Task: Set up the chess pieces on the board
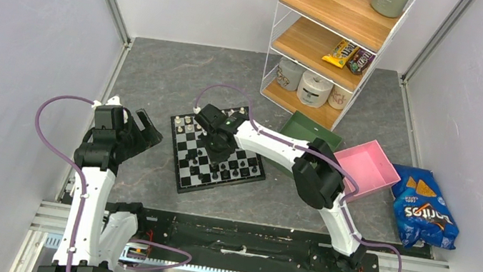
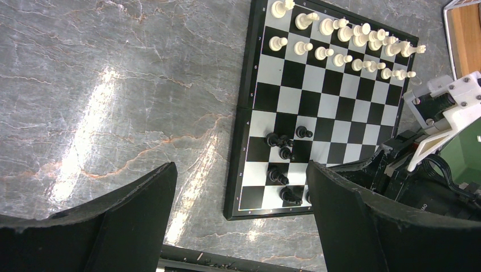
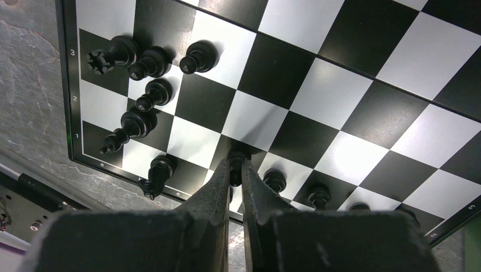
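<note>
A: While the right gripper [image 3: 235, 169] sits low over the board [image 3: 340, 107], its two fingers are pinched together on one small black piece [image 3: 236, 157], right by the row of squares along the board's edge. Can't tell if that piece is resting on its square or just off it.

B: Same read here. The rest of the black pieces [image 3: 142, 85] are kinda all over the place. A bunch are crowded into one corner, some of them touching, and a few more stand along that edge row just beside the gripped one.

A: And the white pieces [image 2: 340, 42]?

B: Way tidier. They're in two rows along the opposite edge of the board, with bare squares between them and the black ones.

A: The left gripper [image 2: 241, 170] isn't doing much, tbh. It hangs off the board's left side, above the grey counter [image 2: 113, 85], with its fingers [image 2: 363, 226] spread wide and holding nothing.

B: From the top view, the board lies turned a bit askew on the counter, between the two arms, and the right arm reaches across it. A green tray [image 1: 310, 128] and a pink tray [image 1: 370, 171] sit off to the right of the board. There's a chip bag [image 1: 425, 214] near the right wall and a wire shelf [image 1: 324, 47] at the back.
</note>
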{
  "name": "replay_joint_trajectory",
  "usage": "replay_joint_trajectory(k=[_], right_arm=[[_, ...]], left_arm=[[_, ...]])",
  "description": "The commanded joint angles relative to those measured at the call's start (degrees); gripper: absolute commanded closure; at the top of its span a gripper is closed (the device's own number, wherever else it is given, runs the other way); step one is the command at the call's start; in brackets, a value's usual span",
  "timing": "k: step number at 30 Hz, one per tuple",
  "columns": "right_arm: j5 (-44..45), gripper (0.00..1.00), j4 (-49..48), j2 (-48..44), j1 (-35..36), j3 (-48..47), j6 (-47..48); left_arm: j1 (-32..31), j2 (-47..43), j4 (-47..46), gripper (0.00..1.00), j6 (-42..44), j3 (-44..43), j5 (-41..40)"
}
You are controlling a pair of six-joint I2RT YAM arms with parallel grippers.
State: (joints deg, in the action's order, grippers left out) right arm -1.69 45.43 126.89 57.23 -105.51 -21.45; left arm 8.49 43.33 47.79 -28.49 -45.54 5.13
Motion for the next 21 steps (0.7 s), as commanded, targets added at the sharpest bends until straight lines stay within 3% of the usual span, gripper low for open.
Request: replay_joint_trajectory(k=[1,8,21], right_arm=[[-0.15,0.88,-0.87,-3.38,0.73,0.92,-0.65],[-0.06,0.86,-0.87,-3.35,0.95,0.92,-0.68],[0.2,0.67,0.05,-5.45,0.91,-1.89,-0.04]], left_arm=[[-0.06,-0.34,-2.05,0.09,-0.85,0.28,1.16],[-0.05,-0.27,-2.0,0.09,-0.81,0.26,1.23],[-0.05,-0.36,-2.01,0.09,-0.83,0.28,1.18]])
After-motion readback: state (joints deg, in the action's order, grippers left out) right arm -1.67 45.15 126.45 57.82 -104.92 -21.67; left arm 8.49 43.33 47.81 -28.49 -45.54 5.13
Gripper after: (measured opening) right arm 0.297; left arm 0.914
